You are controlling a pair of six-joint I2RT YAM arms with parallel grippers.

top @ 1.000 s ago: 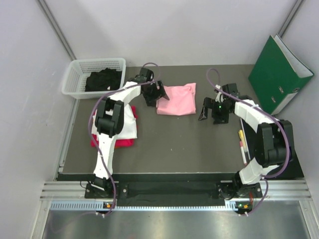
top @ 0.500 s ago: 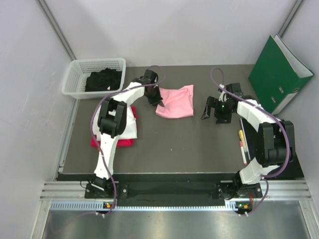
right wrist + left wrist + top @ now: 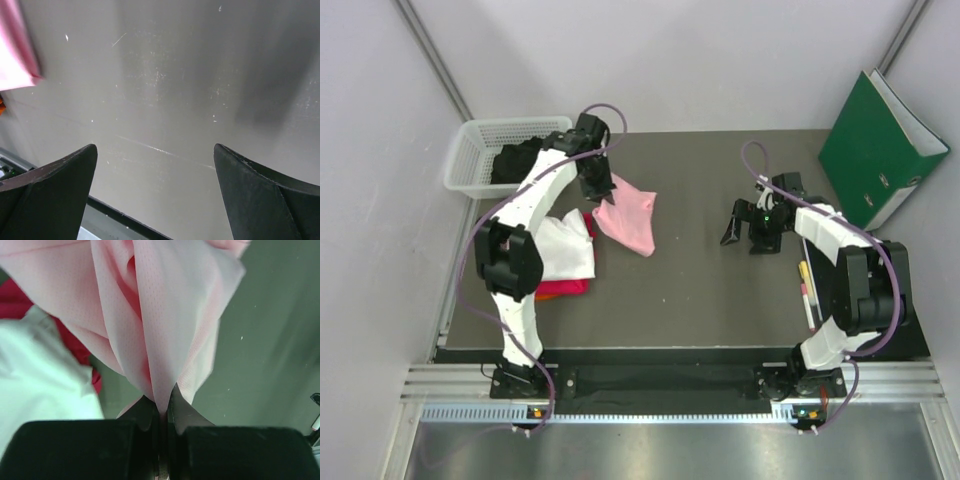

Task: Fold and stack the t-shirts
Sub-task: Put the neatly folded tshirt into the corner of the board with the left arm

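Dark bench [image 3: 700, 290] below: my left claw [image 3: 602, 192] clamps the hanging pink t-shirt [image 3: 632, 222]; stack [image 3: 565, 250] just left of it (nearer me).

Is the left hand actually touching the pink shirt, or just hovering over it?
Touching. The left wrist view shows the left hand shut on a bunched fold of the pink shirt, with the cloth fanning out from the pinch.

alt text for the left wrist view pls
The left tool is shut on a bunched fold of the light pink t-shirt, which fans out ahead of it. A white t-shirt lying on a magenta-red t-shirt sits at left, dark table at right.
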